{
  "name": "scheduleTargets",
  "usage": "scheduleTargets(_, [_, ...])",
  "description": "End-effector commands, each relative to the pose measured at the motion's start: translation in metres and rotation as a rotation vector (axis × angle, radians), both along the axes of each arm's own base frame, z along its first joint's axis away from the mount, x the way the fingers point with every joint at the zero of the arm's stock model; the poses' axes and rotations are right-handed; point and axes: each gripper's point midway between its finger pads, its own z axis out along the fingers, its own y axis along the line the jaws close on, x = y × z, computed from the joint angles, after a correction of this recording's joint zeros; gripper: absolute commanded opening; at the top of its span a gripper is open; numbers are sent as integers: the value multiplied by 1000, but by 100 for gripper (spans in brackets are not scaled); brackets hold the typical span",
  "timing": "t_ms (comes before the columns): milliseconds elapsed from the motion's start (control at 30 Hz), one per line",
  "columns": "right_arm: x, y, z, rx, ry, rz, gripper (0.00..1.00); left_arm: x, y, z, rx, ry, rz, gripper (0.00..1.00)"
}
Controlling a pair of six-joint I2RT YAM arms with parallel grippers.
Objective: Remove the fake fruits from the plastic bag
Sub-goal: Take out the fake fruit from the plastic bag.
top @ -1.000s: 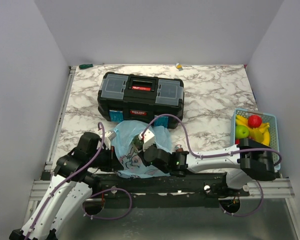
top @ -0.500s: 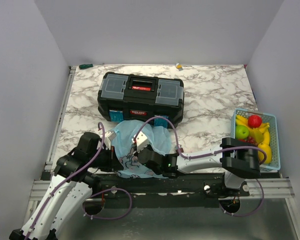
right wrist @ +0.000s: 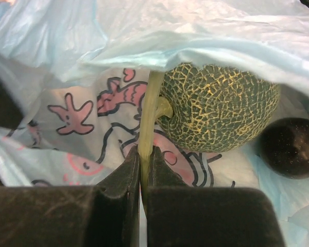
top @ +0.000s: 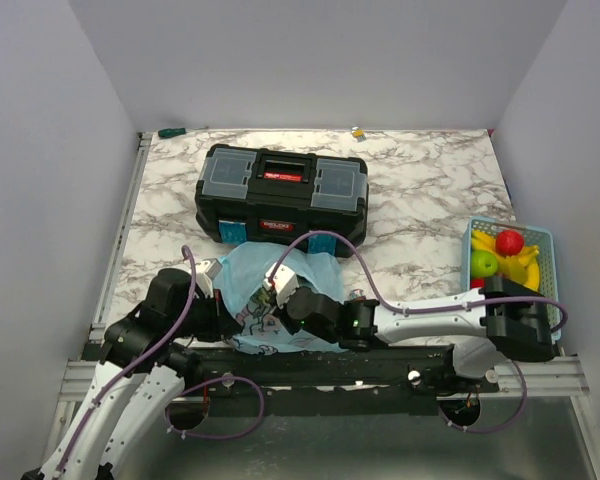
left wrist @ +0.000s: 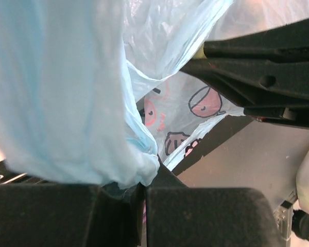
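My right claw (right wrist: 143,154) is pinched shut on the pale stem (right wrist: 151,103) of a netted green melon (right wrist: 216,108), inside the mouth of the plastic bag (right wrist: 56,36). The melon sits just ahead of my fingertips and to their right, and its stem runs straight down between them. A dark round fruit (right wrist: 291,146) lies farther right, close beside the melon; I cannot tell whether they touch. Bag film hangs over the melon from above and spreads beneath it, with the cartoon print showing to the left of my claw. My left claw (left wrist: 144,182) is clamped on a bunched fold of that same film, and the bag rises up and away from it.

I judge the melon to be a light, hollow, stiff shell that is too wide for my jaws, so the stem is the sensible handle, gripped close to where it joins the body. The stem is thin and may flex, letting the melon swing. The film is soft, slippery and likely to cling, so it could drag along with the melon.
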Motion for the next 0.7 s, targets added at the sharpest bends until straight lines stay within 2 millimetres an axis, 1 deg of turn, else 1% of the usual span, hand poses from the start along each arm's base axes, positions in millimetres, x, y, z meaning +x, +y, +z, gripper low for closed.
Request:
scheduleTargets(0, [-20, 6, 34, 54, 37, 105, 1, 12, 3, 21, -30, -91, 77, 0])
scheduleTargets(100, [-23, 8, 51, 92, 46, 119, 1, 15, 6, 21, -23, -103, 104, 0])
scheduleTargets(333, [-28, 10, 92, 173, 37, 149, 1, 16, 8, 13, -3, -69, 120, 0])
scheduleTargets(533, [-34, 4, 118, 233, 41, 171, 0, 15, 8, 12, -2, -61, 122, 0])
scheduleTargets(667, [-37, -3, 139, 278, 44, 178, 1, 14, 7, 11, -4, -57, 120, 0])
